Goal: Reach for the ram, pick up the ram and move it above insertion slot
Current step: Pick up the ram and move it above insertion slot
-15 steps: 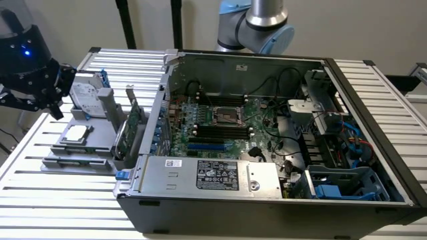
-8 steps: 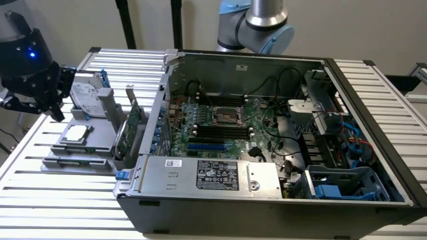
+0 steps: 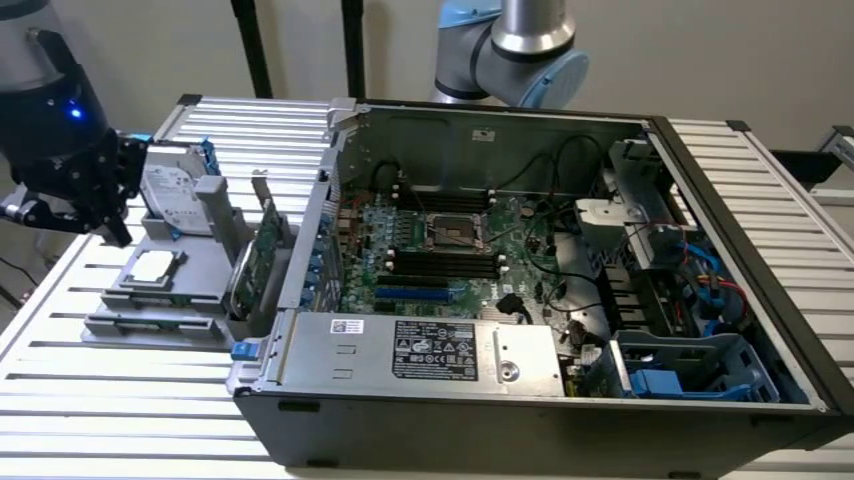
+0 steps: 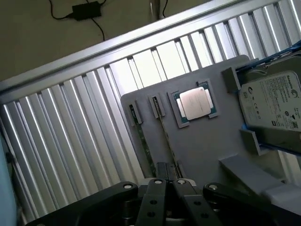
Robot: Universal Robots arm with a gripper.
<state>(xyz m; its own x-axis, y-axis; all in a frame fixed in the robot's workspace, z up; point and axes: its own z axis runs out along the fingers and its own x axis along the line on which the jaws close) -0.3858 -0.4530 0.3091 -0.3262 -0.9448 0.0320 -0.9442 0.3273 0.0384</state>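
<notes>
Gripper (image 3: 80, 212) above the gray holder plate (image 4: 202, 146), with the ram (image 4: 165, 136) standing in its slot.
To the exterior view's left of the plate, the slatted table (image 3: 80, 400) gives open room. The gripper hangs over the plate's left part; its fingers are pressed together. The ram stands on its long edge near the plate's border, beside a second stick (image 4: 142, 136), one end toward the gripper. The open computer case (image 3: 534, 400) stands just beside the plate's right edge.
</notes>
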